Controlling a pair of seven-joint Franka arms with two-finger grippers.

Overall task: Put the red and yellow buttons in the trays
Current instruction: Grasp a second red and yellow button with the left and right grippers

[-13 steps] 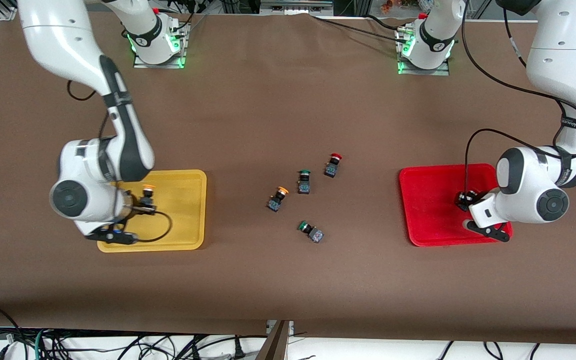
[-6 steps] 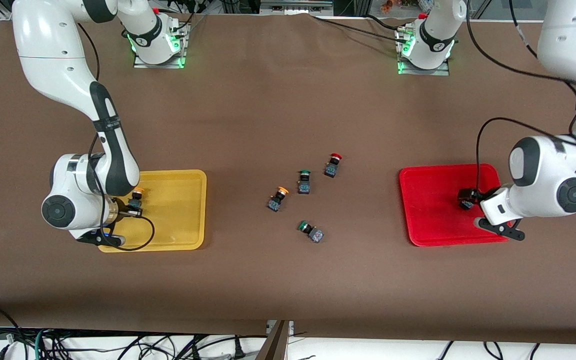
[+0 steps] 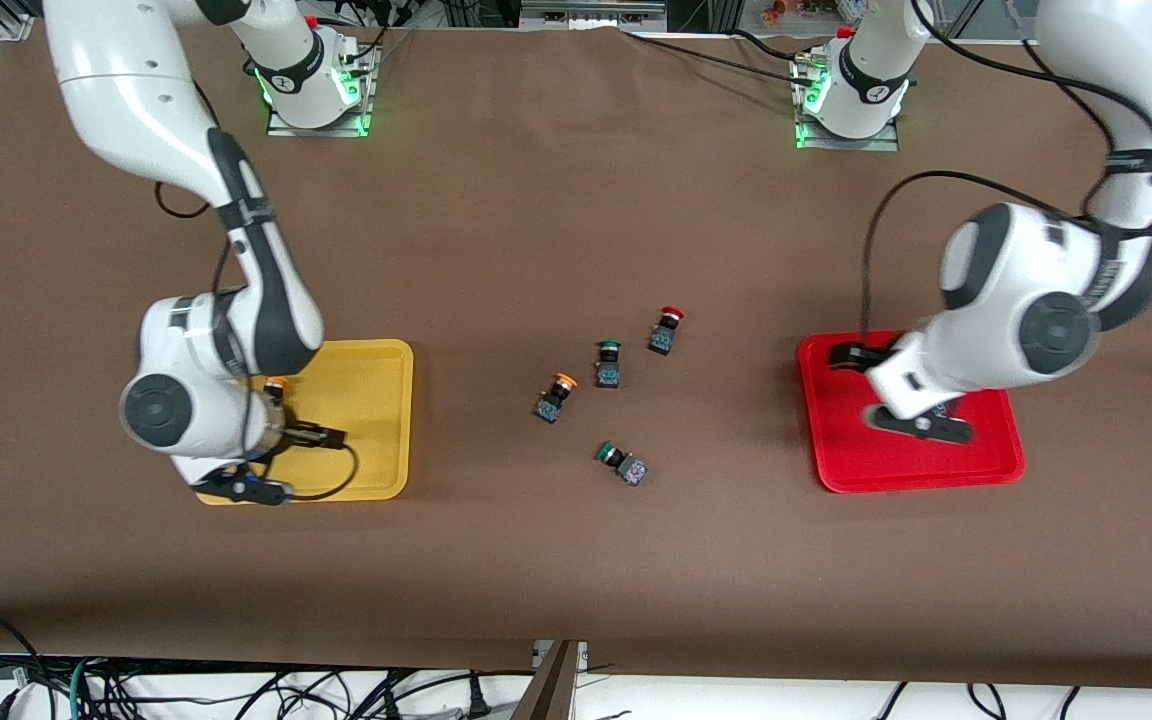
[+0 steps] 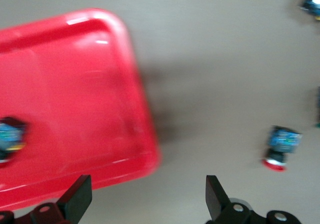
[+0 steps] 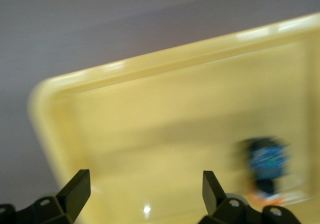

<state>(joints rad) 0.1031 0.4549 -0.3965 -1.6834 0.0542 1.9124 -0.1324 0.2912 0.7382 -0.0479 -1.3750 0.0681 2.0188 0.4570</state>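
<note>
A yellow-capped button [image 3: 274,385] lies in the yellow tray [image 3: 376,410]; the right wrist view shows this button [image 5: 267,169] on the tray floor [image 5: 165,129]. My right gripper [image 3: 321,437] [image 5: 142,191] is open and empty over this tray, beside the button. A red-capped button [image 4: 10,140] lies in the red tray [image 4: 75,94] [image 3: 866,470]; my left arm hides it in the front view. My left gripper [image 3: 846,355] [image 4: 146,201] is open and empty over the tray's edge toward the table's middle. Another red button [image 3: 669,330] [image 4: 280,149] and another yellow button [image 3: 556,396] lie on the table between the trays.
Two green-capped buttons [image 3: 608,362] [image 3: 621,463] lie beside the loose red and yellow ones at the middle of the brown table. Both arm bases stand along the table's edge farthest from the front camera.
Both grippers have let go of their buttons, which now lie in the trays. The left gripper has risen and swung toward the table's middle; the right gripper has shifted off its button the same way.
</note>
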